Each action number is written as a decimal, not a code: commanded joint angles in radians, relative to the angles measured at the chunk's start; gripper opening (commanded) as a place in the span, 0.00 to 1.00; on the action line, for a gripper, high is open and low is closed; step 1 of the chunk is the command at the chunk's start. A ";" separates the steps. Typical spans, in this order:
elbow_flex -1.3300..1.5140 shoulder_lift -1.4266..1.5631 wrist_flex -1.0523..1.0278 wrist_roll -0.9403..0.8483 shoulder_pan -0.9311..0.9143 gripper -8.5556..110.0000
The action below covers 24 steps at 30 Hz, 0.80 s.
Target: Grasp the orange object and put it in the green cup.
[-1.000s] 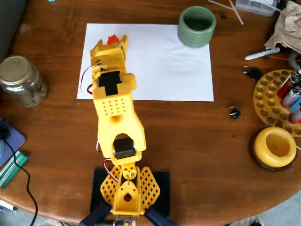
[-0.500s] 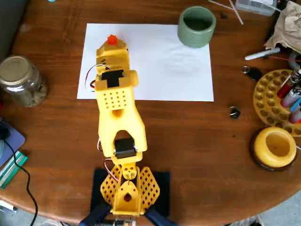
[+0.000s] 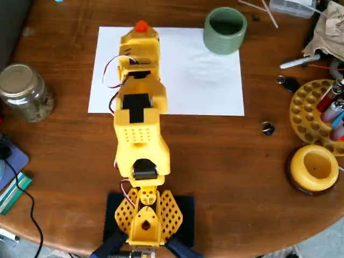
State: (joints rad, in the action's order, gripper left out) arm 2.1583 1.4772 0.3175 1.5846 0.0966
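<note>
In the overhead view the orange object (image 3: 141, 26) shows as a small bright orange bit at the far tip of my yellow gripper (image 3: 141, 31), over the top edge of the white paper. The gripper's jaws are closed around it and most of the block is hidden under them. The green cup (image 3: 224, 29) stands upright at the paper's top right corner, well to the right of the gripper, its dark inside showing nothing. The yellow arm reaches from its base (image 3: 144, 215) at the bottom up across the paper.
A white paper sheet (image 3: 199, 75) lies on the round wooden table (image 3: 226, 161). A glass jar (image 3: 24, 91) stands at the left. A yellow round holder (image 3: 314, 167) and a yellow rack with pens (image 3: 317, 110) are at the right; small clutter lies near the top right.
The gripper closed on the orange object and moved with it toward the far edge of the paper and slightly right, the arm stretching out. The cup stayed in place.
</note>
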 commanded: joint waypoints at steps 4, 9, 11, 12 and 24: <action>-0.130 0.060 -0.028 -0.011 -0.127 0.07; -0.229 0.021 -0.028 -0.017 -0.215 0.07; -0.258 -0.002 -0.026 -0.018 -0.245 0.07; -0.273 -0.011 -0.026 -0.018 -0.261 0.07; -0.440 -0.170 -0.020 -0.018 -0.393 0.07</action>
State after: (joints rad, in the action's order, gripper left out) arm 1.7978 1.3208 0.2915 1.5754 -0.2715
